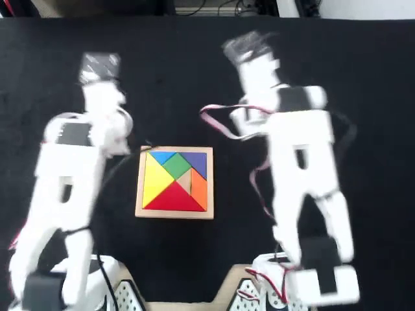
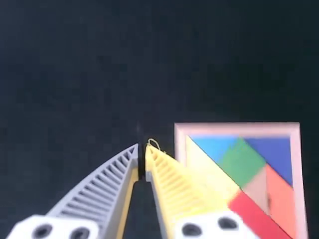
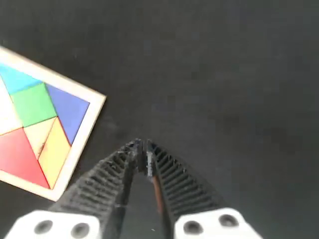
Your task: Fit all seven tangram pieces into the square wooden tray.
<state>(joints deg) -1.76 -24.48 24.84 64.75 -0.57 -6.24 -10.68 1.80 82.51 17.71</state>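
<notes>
Pinched shut and empty, the left gripper (image 2: pixel 142 152) and right gripper (image 3: pixel 142 147) hang either side of the square wooden tray (image 1: pixel 174 214) on the surface (image 1: pixel 181 84), its tangram pieces (image 1: pixel 174 195) lying flush inside, likely light, stiff, smooth wood best nipped across opposite straight edges.

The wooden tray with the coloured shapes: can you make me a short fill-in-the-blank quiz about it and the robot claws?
The square wooden tray lies on a ___ tabletop.
The large triangle on the tray's side nearest the left arm is ___.
The green piece is a ___.
The left gripper and the right gripper are both ___, holding nothing.
Missing words: black; yellow; square; shut.
</notes>
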